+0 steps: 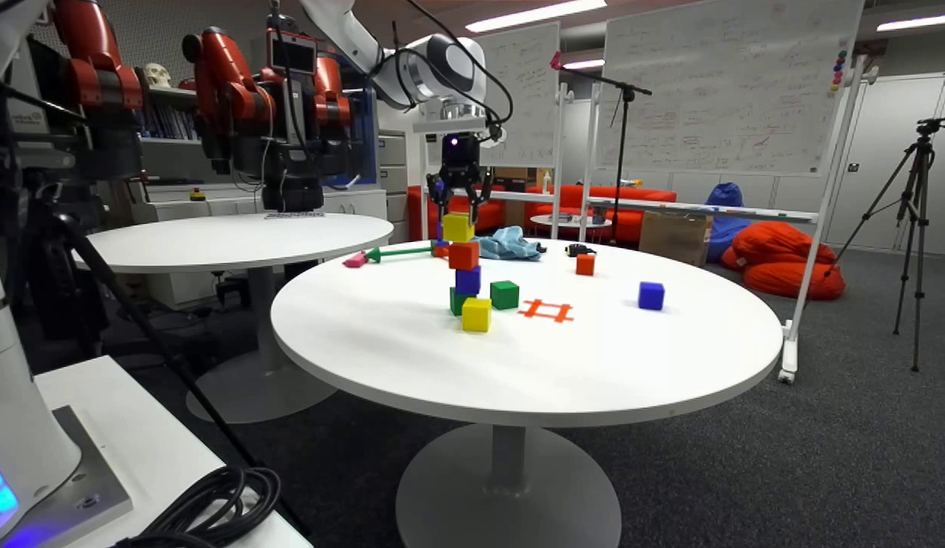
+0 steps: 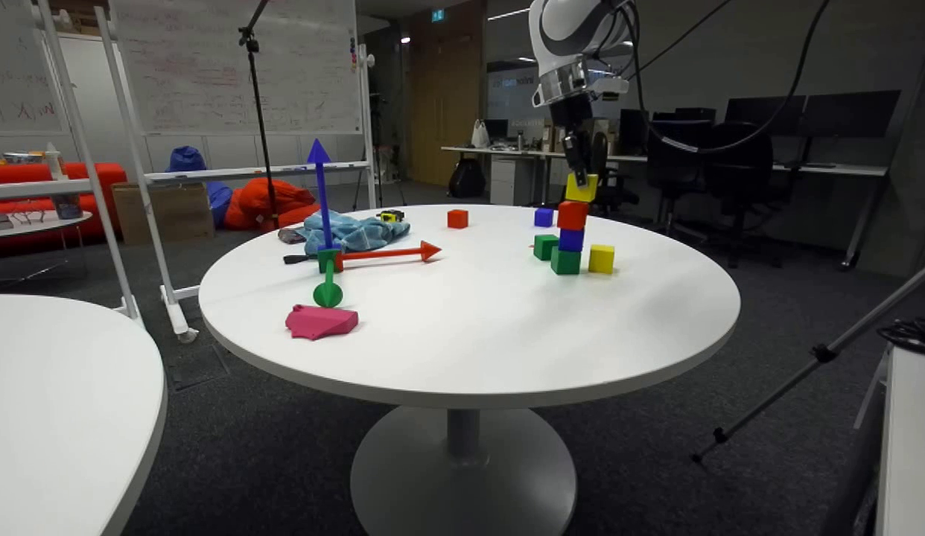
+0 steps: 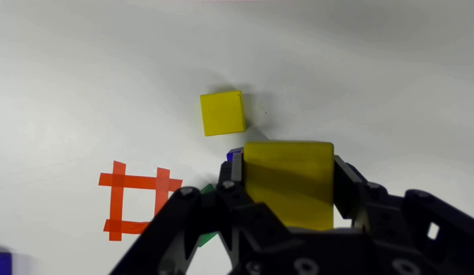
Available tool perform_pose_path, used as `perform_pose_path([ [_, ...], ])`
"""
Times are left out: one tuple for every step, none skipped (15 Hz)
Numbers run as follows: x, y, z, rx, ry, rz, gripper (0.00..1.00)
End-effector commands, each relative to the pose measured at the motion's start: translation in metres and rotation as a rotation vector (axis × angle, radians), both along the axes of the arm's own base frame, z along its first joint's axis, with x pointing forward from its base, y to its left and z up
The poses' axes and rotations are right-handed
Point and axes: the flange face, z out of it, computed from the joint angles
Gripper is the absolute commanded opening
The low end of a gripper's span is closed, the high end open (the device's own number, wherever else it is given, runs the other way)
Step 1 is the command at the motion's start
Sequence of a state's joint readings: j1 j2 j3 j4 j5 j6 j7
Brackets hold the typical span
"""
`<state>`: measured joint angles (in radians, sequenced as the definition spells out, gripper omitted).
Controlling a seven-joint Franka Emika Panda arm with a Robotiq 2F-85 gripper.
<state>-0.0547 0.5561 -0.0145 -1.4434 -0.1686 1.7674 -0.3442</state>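
My gripper (image 3: 288, 164) is shut on a yellow cube (image 3: 288, 183), its fingers against two opposite sides. In both exterior views this yellow cube (image 1: 458, 227) sits directly over a column of a red cube (image 1: 464, 256), a blue cube (image 1: 467, 279) and a green cube (image 2: 565, 260). Whether it rests on the red cube or hangs just above cannot be told. The column is slightly uneven and mostly hidden below the held cube in the wrist view. A second yellow cube (image 3: 223, 113) and another green cube (image 1: 504, 294) stand on the table beside the column.
Red tape (image 3: 116, 202) marks a square on the round white table (image 1: 632, 365). Farther off are a loose blue cube (image 1: 650, 295) and red cube (image 1: 585, 264). A three-arrow axis model (image 2: 330, 260), a pink block (image 2: 321, 321) and a blue cloth (image 2: 366, 232) lie elsewhere.
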Motion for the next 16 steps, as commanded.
perform_pose_path([
  [0.002,-0.004,0.003,0.026,0.026,0.014,0.31],
  [0.003,-0.004,0.003,0.027,0.027,0.015,0.31],
  [0.003,-0.004,0.002,0.026,0.028,0.016,0.31],
  [0.003,-0.004,0.002,0.024,0.030,0.014,0.31],
  [0.003,-0.004,0.002,0.024,0.030,0.014,0.31],
  [0.003,-0.004,0.003,0.022,0.030,0.014,0.70],
  [0.003,-0.005,0.003,0.020,0.029,0.013,0.81],
  [0.003,-0.005,0.003,0.020,0.029,0.014,0.88],
  [0.003,-0.005,0.004,0.020,0.028,0.013,0.96],
  [0.003,-0.005,0.004,0.020,0.028,0.013,1.00],
  [0.004,-0.005,0.004,0.020,0.028,0.012,1.00],
  [0.004,-0.006,0.005,0.021,0.026,0.011,1.00],
  [0.004,-0.006,0.006,0.020,0.025,0.010,1.00],
  [0.003,-0.008,0.009,0.016,0.018,0.005,1.00],
  [0.002,-0.012,0.015,0.013,0.002,-0.010,1.00],
  [0.000,-0.017,0.022,0.013,-0.017,-0.023,1.00],
])
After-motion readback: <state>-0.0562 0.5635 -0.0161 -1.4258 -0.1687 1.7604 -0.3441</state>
